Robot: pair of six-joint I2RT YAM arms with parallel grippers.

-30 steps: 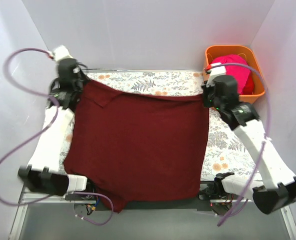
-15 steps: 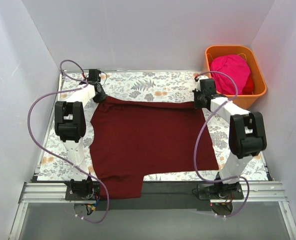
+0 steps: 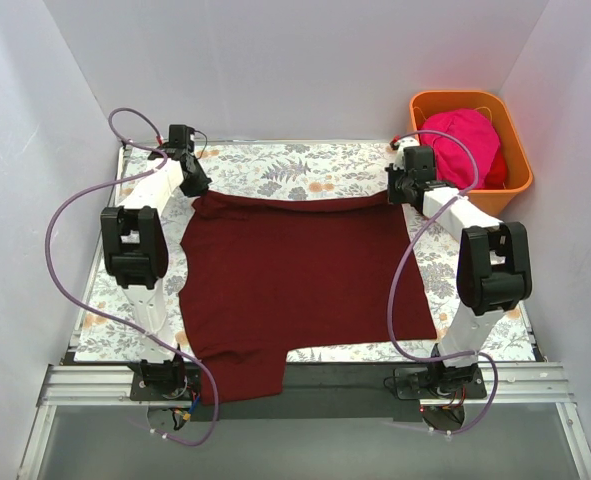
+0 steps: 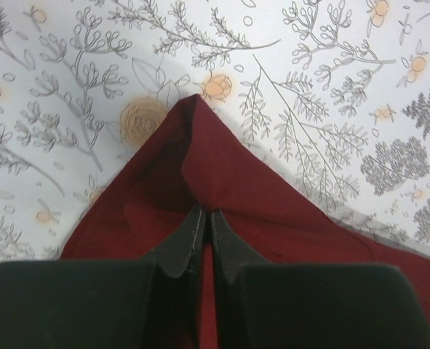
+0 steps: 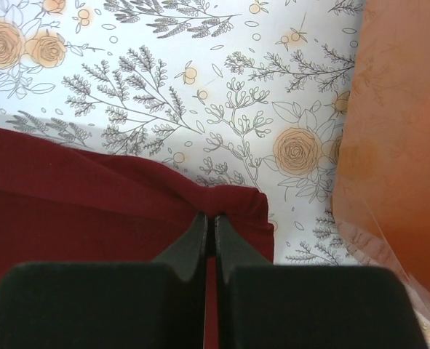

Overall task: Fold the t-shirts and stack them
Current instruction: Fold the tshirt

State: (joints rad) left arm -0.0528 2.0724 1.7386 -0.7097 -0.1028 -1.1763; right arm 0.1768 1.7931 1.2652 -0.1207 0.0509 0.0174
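Observation:
A dark maroon t-shirt (image 3: pixel 295 275) lies spread on the floral table cover, its near part hanging over the front edge. My left gripper (image 3: pixel 196 190) is shut on the shirt's far left corner (image 4: pixel 193 145). My right gripper (image 3: pixel 396 188) is shut on the far right corner (image 5: pixel 236 200). Both corners are held low at the table. A bright magenta-pink t-shirt (image 3: pixel 462 140) lies bunched in the orange tub.
The orange plastic tub (image 3: pixel 515 150) stands on the back right corner of the table, its wall close to my right gripper (image 5: pixel 396 123). The floral cover (image 3: pixel 295 165) shows bare along the far edge and both sides. White walls enclose the space.
Both grippers carried the maroon shirt's far corners from raised to low on the table, then drew them a little farther back and outward. The shirt now lies flat.

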